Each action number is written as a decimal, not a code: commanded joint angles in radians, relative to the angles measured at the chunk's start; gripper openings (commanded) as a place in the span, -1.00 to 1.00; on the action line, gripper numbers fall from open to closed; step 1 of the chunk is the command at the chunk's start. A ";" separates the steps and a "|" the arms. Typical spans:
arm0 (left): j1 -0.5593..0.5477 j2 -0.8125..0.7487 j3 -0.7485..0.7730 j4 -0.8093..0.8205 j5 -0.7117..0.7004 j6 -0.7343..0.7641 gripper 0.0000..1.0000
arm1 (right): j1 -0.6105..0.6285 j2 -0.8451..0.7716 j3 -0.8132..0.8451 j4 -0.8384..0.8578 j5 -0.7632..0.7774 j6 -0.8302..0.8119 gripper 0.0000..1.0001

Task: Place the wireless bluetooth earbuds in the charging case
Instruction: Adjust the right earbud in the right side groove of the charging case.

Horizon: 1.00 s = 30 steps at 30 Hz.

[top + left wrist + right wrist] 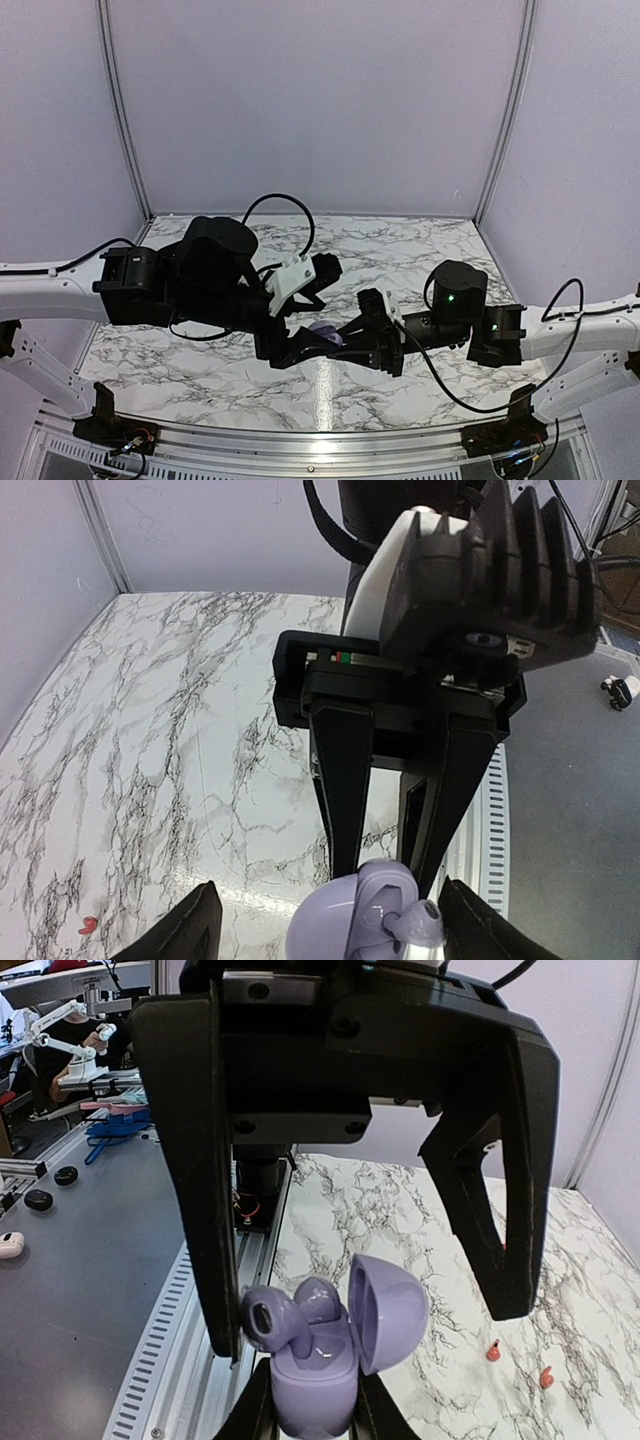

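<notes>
The charging case [312, 1385] is lilac, not red, with its lid [392, 1310] open; it also shows in the top view [322, 330] and the left wrist view [330, 930]. My right gripper is shut on the case body and holds it above the table. One lilac earbud [322, 1298] sits in the case. A second lilac earbud [272, 1320] stands tilted in its socket, touching a finger of my left gripper [205, 1260]. My left gripper [365, 1332] is open, straddling the case.
Two tiny red pieces [493, 1352] [545, 1377] lie on the marble table [400, 1220] to the right; one red piece [88, 925] shows in the left wrist view. The table's slotted metal front rail [160, 1340] runs close beside the case.
</notes>
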 commanded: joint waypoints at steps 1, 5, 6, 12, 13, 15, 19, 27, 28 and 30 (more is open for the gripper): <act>0.031 0.016 0.024 0.051 -0.096 -0.029 0.53 | 0.025 -0.032 0.035 0.046 -0.076 -0.007 -1.00; 0.037 0.017 0.023 0.055 -0.097 -0.040 0.52 | 0.025 -0.038 0.033 0.050 -0.078 -0.005 -1.00; 0.037 0.017 0.024 0.056 -0.097 -0.045 0.52 | 0.025 -0.038 0.032 0.050 -0.078 -0.005 -1.00; 0.043 0.029 0.021 0.080 -0.093 -0.076 0.51 | 0.024 -0.043 0.030 0.070 -0.081 0.012 -1.00; 0.045 0.030 0.021 0.084 -0.092 -0.077 0.51 | 0.025 -0.045 0.031 0.070 -0.082 0.013 -1.00; 0.048 0.033 0.022 0.088 -0.092 -0.078 0.50 | 0.025 -0.053 0.027 0.074 -0.079 0.011 -1.00; 0.052 0.032 0.017 0.099 -0.082 -0.110 0.48 | 0.025 -0.060 0.017 0.088 -0.074 0.013 -1.00; 0.054 0.015 0.002 0.117 -0.070 -0.109 0.47 | 0.023 -0.067 0.002 0.118 -0.039 0.031 -1.00; 0.054 0.009 -0.003 0.131 -0.047 -0.107 0.48 | 0.023 -0.064 0.002 0.118 -0.038 0.033 -1.00; 0.054 -0.005 -0.013 0.160 -0.004 -0.103 0.52 | 0.022 -0.060 0.001 0.122 -0.030 0.038 -1.00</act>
